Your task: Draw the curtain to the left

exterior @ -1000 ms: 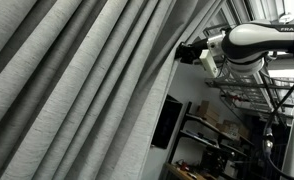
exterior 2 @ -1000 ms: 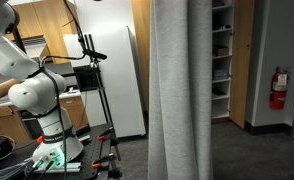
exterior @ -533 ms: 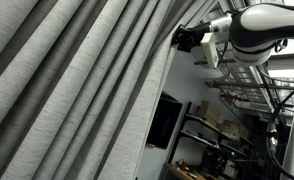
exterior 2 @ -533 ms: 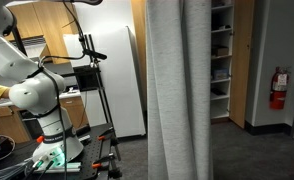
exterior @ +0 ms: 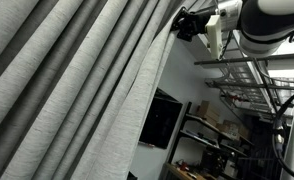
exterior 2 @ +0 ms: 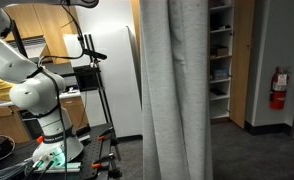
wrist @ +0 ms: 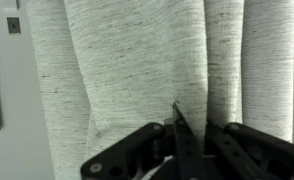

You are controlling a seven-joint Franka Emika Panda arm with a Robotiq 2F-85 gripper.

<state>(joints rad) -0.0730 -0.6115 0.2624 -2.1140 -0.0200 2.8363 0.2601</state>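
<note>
Curtain: light-grey pleated cloth (exterior: 77,90) that fills most of one exterior view. In an exterior view (exterior 2: 175,90) it hangs as a gathered column reaching the floor, well apart from the robot's base (exterior 2: 39,105).
Gripper: high up at the curtain's free edge (exterior: 190,22). In the wrist view (wrist: 185,150) its fingers are pressed together on a narrow ridge of the weave — pinching the curtain, as far as we can tell.
Step in hand: we judge this to be the pull itself, with the cloth in the grip and the travel to the left not yet complete.
Doing it well: we would move sideways along the line of the rail and stay level rather than tugging down, so the hooks slide and the pleats stack.
Pace: slow and even, since this much fabric will lag behind the hand.
Watch for: the pinched fold is thin — we should hold the squeeze firm, or it may slip free mid-pull.
Unseen: the rail and hooks lie outside every view.
</note>
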